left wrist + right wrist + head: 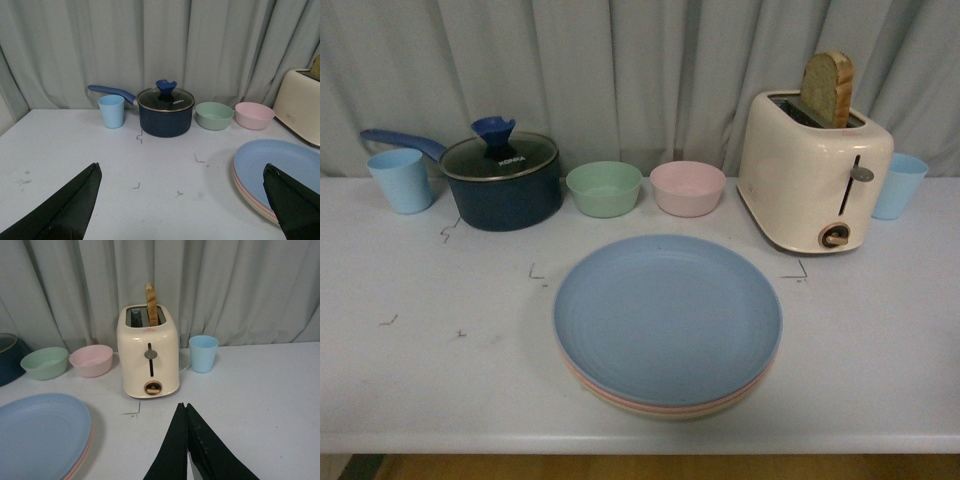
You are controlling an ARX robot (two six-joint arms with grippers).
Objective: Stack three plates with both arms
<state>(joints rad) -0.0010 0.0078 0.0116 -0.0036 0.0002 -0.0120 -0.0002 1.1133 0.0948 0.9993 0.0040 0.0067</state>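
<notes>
My spot is a white table (420,380) with a few little dark scuffs and corner marks on it. Behind it a pale grey-green curtain (620,70) hangs in soft folds across the whole back. Light's even, kinda dim, soft shadows only.

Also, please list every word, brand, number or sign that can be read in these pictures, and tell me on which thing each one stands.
"KONKA": white letters on the glass lid of the dark blue pot, as best it reads.
Small mark on the side of the toaster: too small to read.
Small print under the slots of the toaster: too blurred to read.
Plates, bowls, cups: no text seen.
</notes>
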